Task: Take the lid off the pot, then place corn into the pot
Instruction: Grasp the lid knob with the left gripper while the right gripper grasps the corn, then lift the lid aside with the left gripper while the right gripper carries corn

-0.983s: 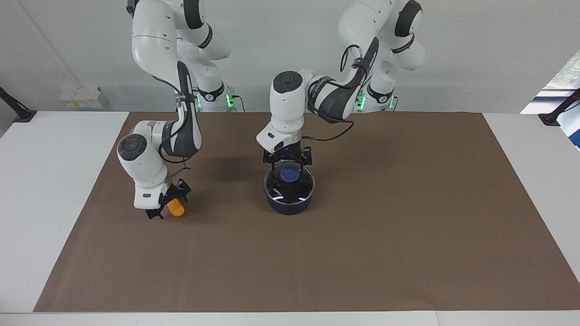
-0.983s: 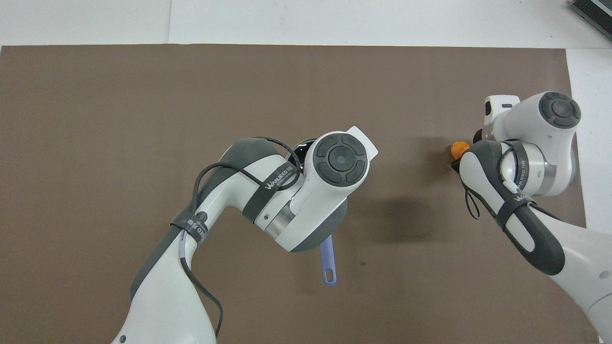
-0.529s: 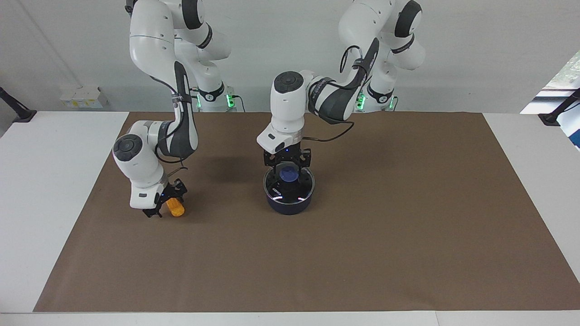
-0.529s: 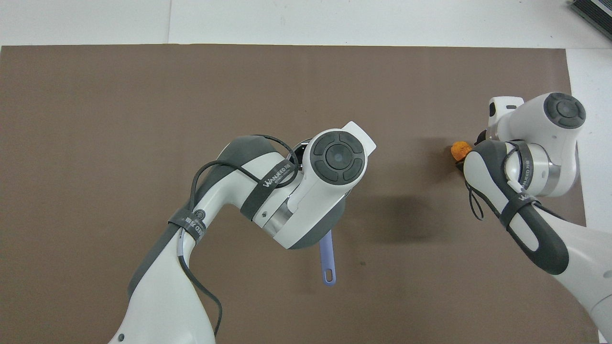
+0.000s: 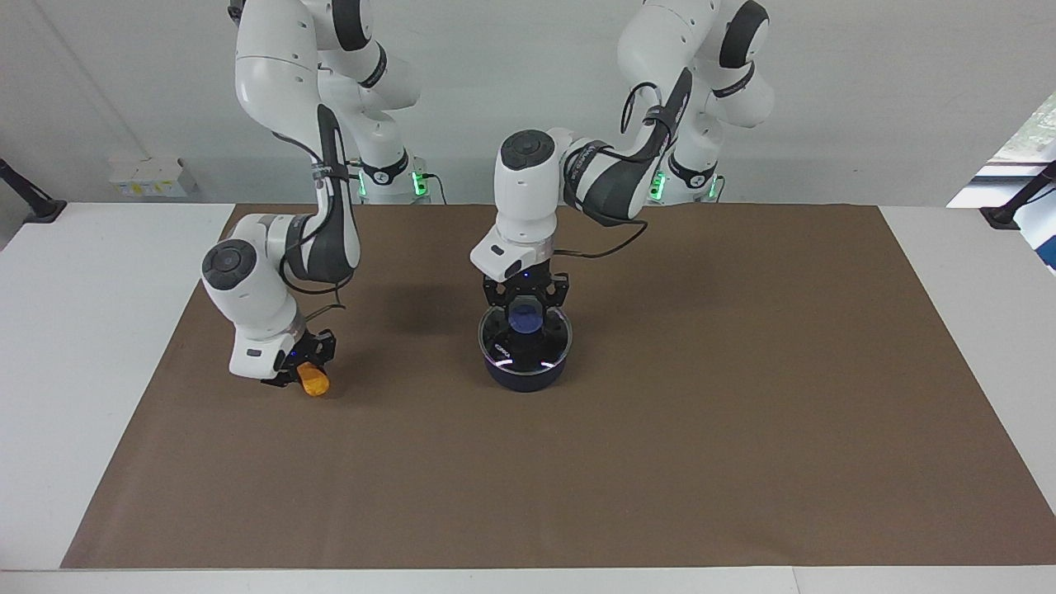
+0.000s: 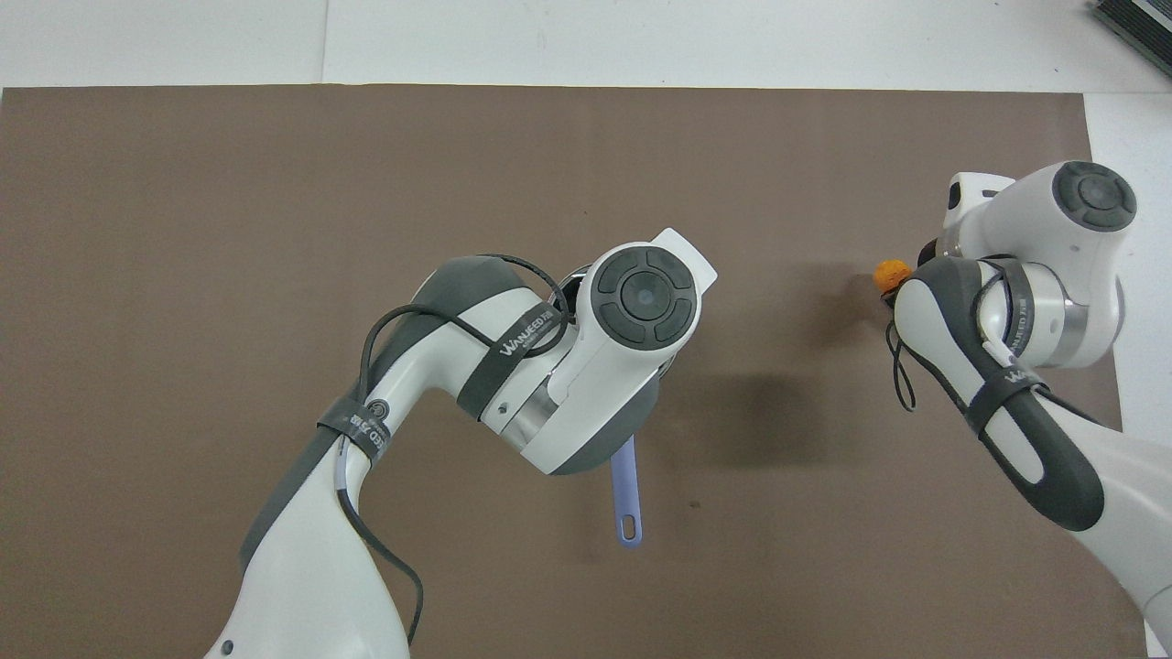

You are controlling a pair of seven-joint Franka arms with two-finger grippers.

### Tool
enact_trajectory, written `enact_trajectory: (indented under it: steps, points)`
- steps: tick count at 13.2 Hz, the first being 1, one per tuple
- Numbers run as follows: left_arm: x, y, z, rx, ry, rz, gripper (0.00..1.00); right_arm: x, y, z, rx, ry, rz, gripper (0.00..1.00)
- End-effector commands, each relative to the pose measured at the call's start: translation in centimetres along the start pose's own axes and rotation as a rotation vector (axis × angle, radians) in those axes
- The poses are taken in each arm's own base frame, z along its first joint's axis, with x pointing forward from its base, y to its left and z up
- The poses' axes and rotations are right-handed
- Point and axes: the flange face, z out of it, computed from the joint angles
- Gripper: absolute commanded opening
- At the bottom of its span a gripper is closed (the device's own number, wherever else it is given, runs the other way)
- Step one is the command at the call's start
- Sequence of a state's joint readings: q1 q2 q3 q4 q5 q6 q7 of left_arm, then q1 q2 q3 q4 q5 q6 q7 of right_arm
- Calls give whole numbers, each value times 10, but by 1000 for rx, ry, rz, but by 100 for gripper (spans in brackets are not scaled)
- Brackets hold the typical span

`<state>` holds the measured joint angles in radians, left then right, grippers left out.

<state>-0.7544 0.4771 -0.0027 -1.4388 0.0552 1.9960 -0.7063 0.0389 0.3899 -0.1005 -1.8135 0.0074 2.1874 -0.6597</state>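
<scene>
The dark blue pot stands mid-table with the glass lid resting on it. My left gripper is down at the lid's blue-purple knob. In the overhead view the left arm covers the pot, and only its long handle shows, pointing toward the robots. My right gripper is shut on the orange corn and holds it low over the mat at the right arm's end of the table. One end of the corn shows beside the right wrist in the overhead view.
A brown mat covers the table, with white tabletop at both ends. A small white box sits by the wall at the right arm's end.
The right gripper has shifted a little toward the right arm's end of the table and away from the robots, and the corn moved with it. The left gripper has stayed at the knob.
</scene>
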Motion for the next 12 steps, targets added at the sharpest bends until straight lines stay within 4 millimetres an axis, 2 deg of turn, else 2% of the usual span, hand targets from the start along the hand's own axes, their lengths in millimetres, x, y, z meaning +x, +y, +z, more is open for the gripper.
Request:
enact_trajectory:
  steps: [1, 2, 4, 5, 7, 9, 11, 12]
  points:
    - [1, -12, -51, 0, 33, -27, 0, 6, -1, -51, -4, 25, 95, 0]
    - [9, -26, -65, -3, 53, -48, 0, 14, -11, -71, -8, 39, 115, 0]
    - [21, -64, -73, 9, 47, -104, 0, 22, -28, -100, -4, 42, 169, 0]
    - [25, -89, -72, 18, 41, -130, 0, 30, -44, -109, -3, 38, 203, 0]
    - [30, -146, -77, 23, 43, -159, 0, 58, -88, -118, -17, 50, 279, 0]
    - [31, -193, -80, 27, 47, -159, 0, 75, -119, -120, -2, 72, 348, 0]
    - [31, -233, -68, 49, 17, -135, 0, 92, -156, -121, 19, 78, 409, 0]
    - [27, -258, -60, 53, 10, -111, 0, 105, -183, -124, 30, 86, 439, 0]
